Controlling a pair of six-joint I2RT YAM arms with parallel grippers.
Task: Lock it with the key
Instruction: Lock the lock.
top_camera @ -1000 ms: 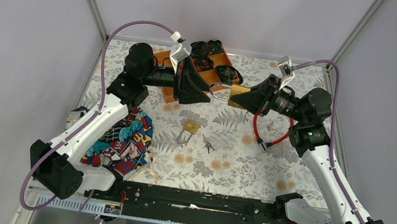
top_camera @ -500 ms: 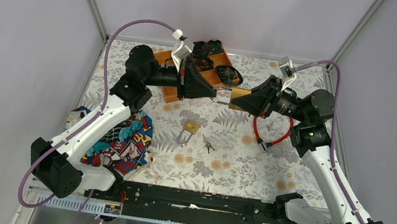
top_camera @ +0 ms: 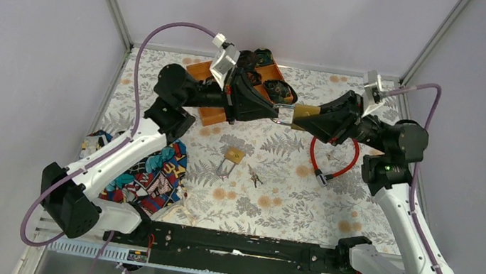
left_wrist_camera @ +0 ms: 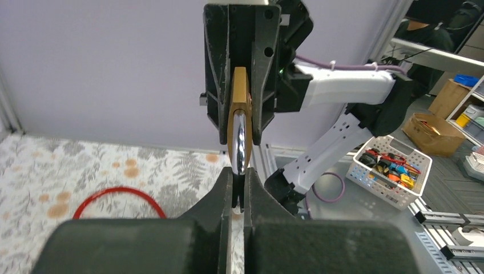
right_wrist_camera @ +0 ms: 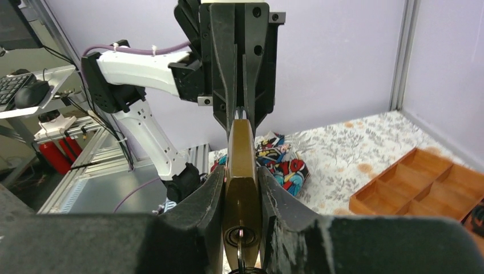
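Observation:
A brass padlock (top_camera: 305, 112) hangs in the air over the back of the table, held between both arms. My right gripper (top_camera: 309, 116) is shut on its brass body (right_wrist_camera: 241, 165). A key (right_wrist_camera: 238, 261) sits in the keyhole at the body's near end in the right wrist view. My left gripper (top_camera: 273, 113) is shut on the silver shackle (left_wrist_camera: 240, 142), its pads pinching the loop's tip (top_camera: 284, 114). In the left wrist view the brass body (left_wrist_camera: 240, 91) stands edge-on between the right gripper's black fingers (left_wrist_camera: 220, 85).
A wooden compartment tray (top_camera: 209, 114) with black parts stands at the back, just behind the left gripper. A red cable loop (top_camera: 333, 165), a second small padlock (top_camera: 232, 155) and loose keys (top_camera: 255, 177) lie mid-table. A colourful cloth (top_camera: 152, 174) lies at left.
My left gripper went from open to shut on the shackle. Both grippers and the padlock shifted to the right, and less shackle now shows between them.

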